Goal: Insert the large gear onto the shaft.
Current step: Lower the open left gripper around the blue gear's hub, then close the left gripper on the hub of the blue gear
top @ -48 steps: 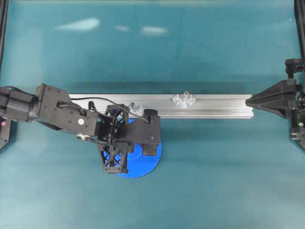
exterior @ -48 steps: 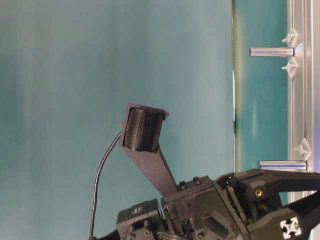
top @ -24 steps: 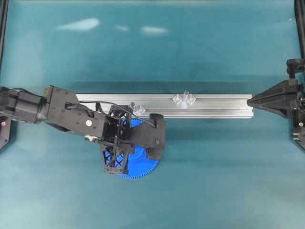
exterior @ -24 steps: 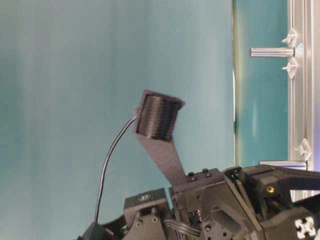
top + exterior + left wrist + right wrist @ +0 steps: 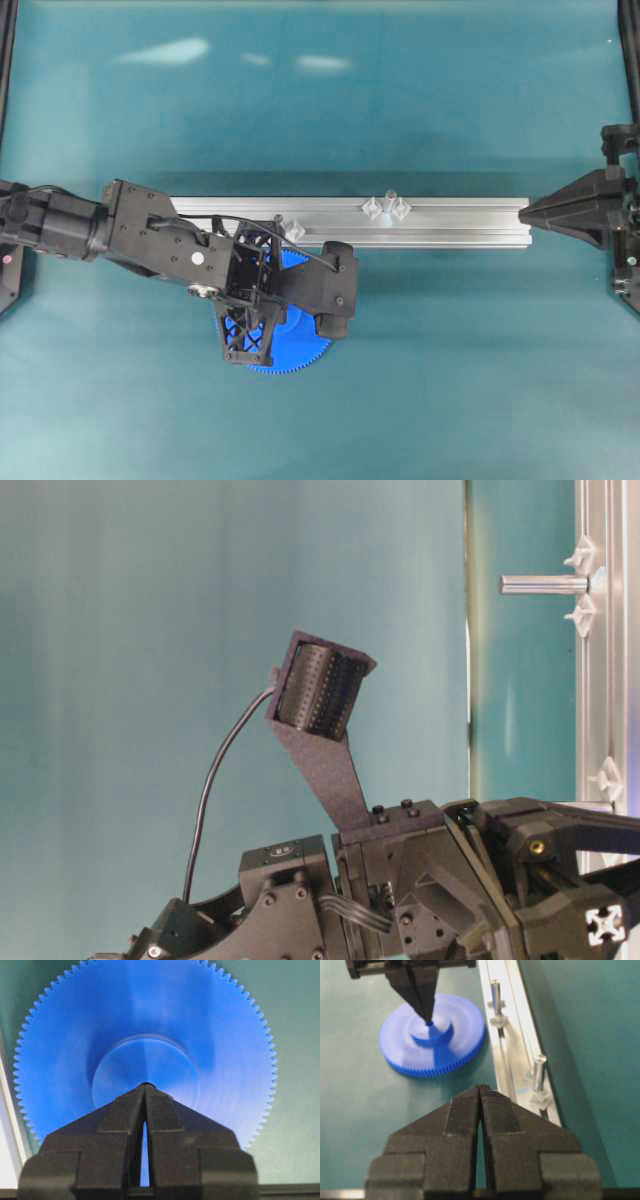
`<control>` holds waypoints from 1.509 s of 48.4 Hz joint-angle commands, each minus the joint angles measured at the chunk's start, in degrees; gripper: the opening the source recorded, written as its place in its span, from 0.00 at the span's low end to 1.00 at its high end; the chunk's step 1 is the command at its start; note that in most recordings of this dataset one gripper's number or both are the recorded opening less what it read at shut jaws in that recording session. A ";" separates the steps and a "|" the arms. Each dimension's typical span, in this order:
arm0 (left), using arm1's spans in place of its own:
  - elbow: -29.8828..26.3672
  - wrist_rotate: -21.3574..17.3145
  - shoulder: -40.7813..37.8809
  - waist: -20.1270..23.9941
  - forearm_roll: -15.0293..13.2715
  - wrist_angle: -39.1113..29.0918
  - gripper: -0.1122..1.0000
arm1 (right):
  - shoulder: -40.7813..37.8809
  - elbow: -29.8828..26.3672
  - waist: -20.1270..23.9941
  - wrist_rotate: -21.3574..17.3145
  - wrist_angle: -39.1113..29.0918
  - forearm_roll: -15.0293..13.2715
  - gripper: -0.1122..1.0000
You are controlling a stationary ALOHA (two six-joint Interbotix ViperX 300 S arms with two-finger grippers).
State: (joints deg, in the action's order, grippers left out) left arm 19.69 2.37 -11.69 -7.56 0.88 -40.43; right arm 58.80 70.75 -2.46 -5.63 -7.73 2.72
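Note:
The large gear [image 5: 305, 348] lies flat on the teal table, in front of the aluminium rail [image 5: 460, 222]. In the left wrist view the large gear [image 5: 215, 1035] fills the frame. My left gripper [image 5: 144, 1085] is shut, its joined tips resting at the gear's small centre hole. The right wrist view shows the left gripper [image 5: 428, 1020] pointing down onto the hub of the large gear [image 5: 402, 1052]. The shaft [image 5: 390, 197] stands on the rail between two shiny mounts, to the right of the gear. My right gripper [image 5: 522, 212] is shut and empty at the rail's right end.
A second peg [image 5: 279, 220] stands on the rail just behind the left arm. From the right wrist view the shaft [image 5: 539, 1072] is nearer and the second peg [image 5: 495, 992] farther. Black frame posts stand at the table's left and right edges.
My left arm has shifted a little to the right over the gear, staying shut. The gear stays about where it was. The right arm has not moved.

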 commanded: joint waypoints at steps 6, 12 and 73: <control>-0.97 -0.09 0.88 -0.26 0.18 0.79 0.11 | -0.35 -0.44 -0.09 -0.70 0.53 0.00 0.15; -0.53 0.53 0.70 -0.26 0.18 0.97 0.19 | -0.26 -0.53 -0.09 -0.70 0.62 0.09 0.15; 0.18 2.29 -1.58 0.00 0.18 2.20 0.95 | -0.35 -0.44 -0.09 -3.69 0.62 0.00 0.15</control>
State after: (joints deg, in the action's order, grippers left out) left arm 20.30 4.57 -13.97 -7.56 0.97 -38.85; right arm 58.80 70.84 -2.37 -8.79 -7.65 2.72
